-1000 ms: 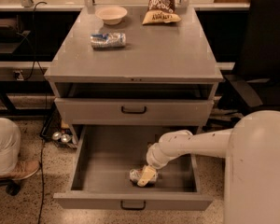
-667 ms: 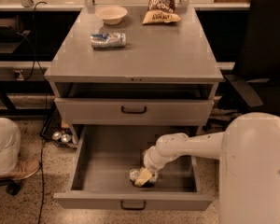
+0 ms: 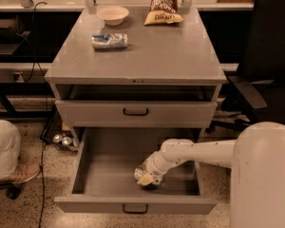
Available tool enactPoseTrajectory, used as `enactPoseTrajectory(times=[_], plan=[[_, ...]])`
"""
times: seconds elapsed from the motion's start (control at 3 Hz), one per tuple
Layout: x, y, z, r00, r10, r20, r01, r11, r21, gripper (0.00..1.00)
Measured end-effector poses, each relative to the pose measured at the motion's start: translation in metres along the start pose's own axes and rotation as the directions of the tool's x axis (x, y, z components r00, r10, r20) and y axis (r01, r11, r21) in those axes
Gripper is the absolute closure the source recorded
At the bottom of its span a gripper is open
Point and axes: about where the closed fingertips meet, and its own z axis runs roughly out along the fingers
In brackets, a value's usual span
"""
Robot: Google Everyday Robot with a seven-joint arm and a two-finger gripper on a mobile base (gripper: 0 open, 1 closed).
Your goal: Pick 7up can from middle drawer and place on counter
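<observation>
Lower than before, my hand [image 3: 146, 176] is reaching into the middle drawer [image 3: 109, 161] for the 7up can. I cannot tell whether it is clamped.

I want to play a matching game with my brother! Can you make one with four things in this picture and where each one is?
Things:
1. bowl
2. chip bag
3. blue-and-silver can
4. end effector

Places:
A. down inside the open middle drawer
B. lying on its side on the counter
C. at the back of the counter, right of the bowl
D. back left part of the counter, open side up

Pairs: 1-D, 2-C, 3-B, 4-A
</observation>
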Motion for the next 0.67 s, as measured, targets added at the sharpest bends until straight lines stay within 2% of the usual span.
enactPoseTrajectory(times=[0.33,0.67], plan=[[-0.017,0.017,-0.051,0.995,-0.064,0.071,0.064,0.9979,0.009,0.96],[-0.033,0.026,-0.177,0.982,-0.165,0.094,0.156,0.9825,0.102,1.00]])
